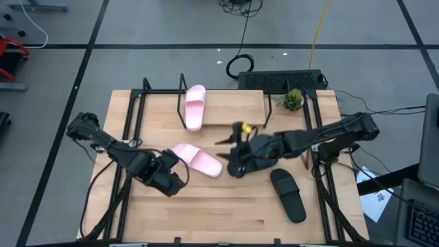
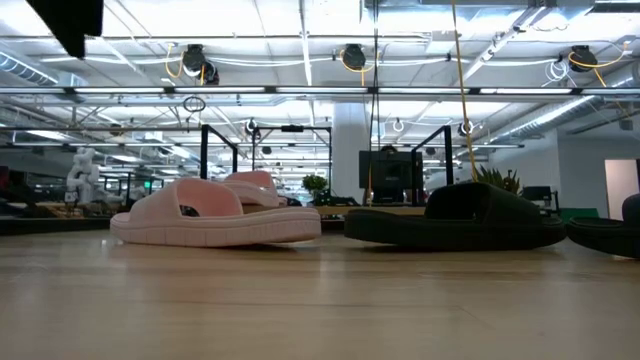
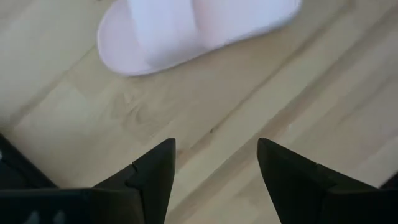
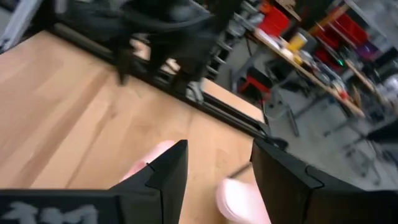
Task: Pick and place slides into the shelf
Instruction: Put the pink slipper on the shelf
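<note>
One pale pink slide (image 1: 195,106) lies sole-down on the shelf (image 1: 233,108) at the table's far side. The second pink slide (image 1: 197,159) (image 2: 215,215) rests on the tabletop at mid-table. My left gripper (image 1: 173,180) (image 3: 214,162) hovers open just near-left of it, over bare wood, touching nothing. One black slide (image 2: 455,218) lies flat on the table right of the pink one, partly under my right arm in the high view. The other black slide (image 1: 288,194) lies nearer the right near corner. My right gripper (image 1: 230,152) (image 4: 217,168) is open and empty, raised above the table.
The shelf's black rod frame (image 1: 145,92) stands along the table's far edge, with open board to the right of the pink slide. A small green plant (image 1: 293,100) sits at the far right, and a keyboard is off the table at the near right. Bare wood lies along the near edge.
</note>
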Motion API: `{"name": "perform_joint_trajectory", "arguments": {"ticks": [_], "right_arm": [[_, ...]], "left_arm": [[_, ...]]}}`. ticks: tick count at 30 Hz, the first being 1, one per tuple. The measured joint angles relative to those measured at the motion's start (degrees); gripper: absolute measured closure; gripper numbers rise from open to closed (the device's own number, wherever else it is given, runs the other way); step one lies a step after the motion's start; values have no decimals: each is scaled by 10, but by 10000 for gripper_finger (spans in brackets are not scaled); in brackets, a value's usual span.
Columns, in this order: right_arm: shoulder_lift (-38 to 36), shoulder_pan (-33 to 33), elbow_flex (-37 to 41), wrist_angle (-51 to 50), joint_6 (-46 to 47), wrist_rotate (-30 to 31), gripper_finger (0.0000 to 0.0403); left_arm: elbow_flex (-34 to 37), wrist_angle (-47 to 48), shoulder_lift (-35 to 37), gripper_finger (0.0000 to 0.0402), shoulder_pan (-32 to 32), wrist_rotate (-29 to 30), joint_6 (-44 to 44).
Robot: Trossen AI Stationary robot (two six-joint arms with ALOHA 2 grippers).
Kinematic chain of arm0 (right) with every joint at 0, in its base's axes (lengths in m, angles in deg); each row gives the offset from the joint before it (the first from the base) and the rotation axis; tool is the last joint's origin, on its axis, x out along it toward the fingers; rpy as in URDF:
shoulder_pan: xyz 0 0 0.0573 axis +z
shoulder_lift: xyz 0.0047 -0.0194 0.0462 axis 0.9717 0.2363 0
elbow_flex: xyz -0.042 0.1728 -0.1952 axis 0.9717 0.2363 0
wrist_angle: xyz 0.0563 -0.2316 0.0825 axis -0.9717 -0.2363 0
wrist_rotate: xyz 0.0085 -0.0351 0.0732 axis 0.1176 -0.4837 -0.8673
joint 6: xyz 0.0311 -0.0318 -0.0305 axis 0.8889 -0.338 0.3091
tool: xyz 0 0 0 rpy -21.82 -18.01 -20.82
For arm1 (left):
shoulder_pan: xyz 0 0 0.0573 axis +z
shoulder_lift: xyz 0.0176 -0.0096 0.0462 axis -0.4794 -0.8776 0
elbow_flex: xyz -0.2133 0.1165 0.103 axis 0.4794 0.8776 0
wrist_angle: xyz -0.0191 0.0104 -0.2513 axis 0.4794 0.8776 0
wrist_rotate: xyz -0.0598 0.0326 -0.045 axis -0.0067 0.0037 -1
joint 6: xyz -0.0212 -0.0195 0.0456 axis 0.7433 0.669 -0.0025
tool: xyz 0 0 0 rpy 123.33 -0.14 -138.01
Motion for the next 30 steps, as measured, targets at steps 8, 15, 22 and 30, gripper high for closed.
{"name": "perform_joint_trajectory", "arguments": {"ticks": [8, 15, 22, 30], "right_arm": [[80, -9, 0, 96, -20, -90, 234], [104, -76, 0, 138, 39, -181, 234], [159, -108, 0, 132, 103, -248, 234], [162, -96, 0, 137, 20, -114, 234]], "left_arm": [[0, 94, 1, 174, -57, 6, 159], [0, 119, 1, 174, -72, 6, 196], [0, 119, 2, 174, -71, 58, 204], [0, 29, 2, 174, -22, 99, 87]]}}
